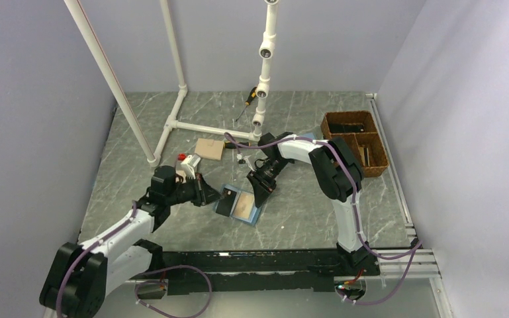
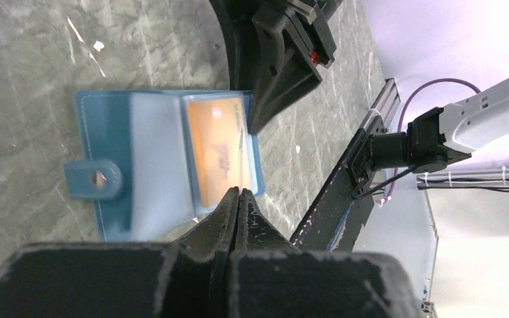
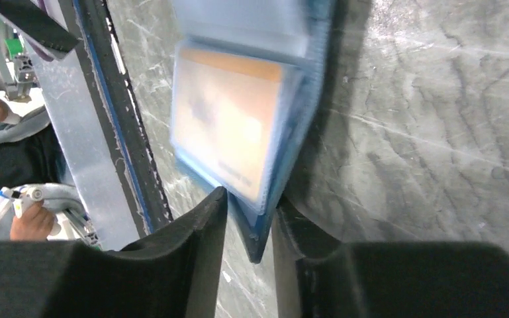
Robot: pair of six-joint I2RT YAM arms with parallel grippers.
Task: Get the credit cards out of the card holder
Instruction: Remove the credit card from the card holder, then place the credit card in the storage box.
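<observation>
The card holder (image 1: 255, 214) lies open on the table between my two grippers, blue inside, with an orange card (image 1: 243, 206) in the pocket of its right half. In the left wrist view the card holder (image 2: 106, 126) shows a tab at its left and the orange card (image 2: 215, 152). My left gripper (image 2: 239, 191) is shut on a thin credit card (image 2: 241, 159) seen edge-on over the holder; from above this card (image 1: 225, 201) looks dark, just past the left gripper (image 1: 206, 193). My right gripper (image 3: 251, 199) is partly open around a corner of the card holder (image 3: 318, 79), next to the orange card (image 3: 228, 132); it also shows from above (image 1: 263, 191).
A wicker basket (image 1: 357, 139) stands at the back right. A white pipe frame (image 1: 172, 122) rises at the back left, with a tan block (image 1: 210, 148) and a red-and-white item (image 1: 186, 160) near it. A screwdriver (image 1: 248, 99) lies at the back. A black rail (image 1: 271, 262) runs along the near edge.
</observation>
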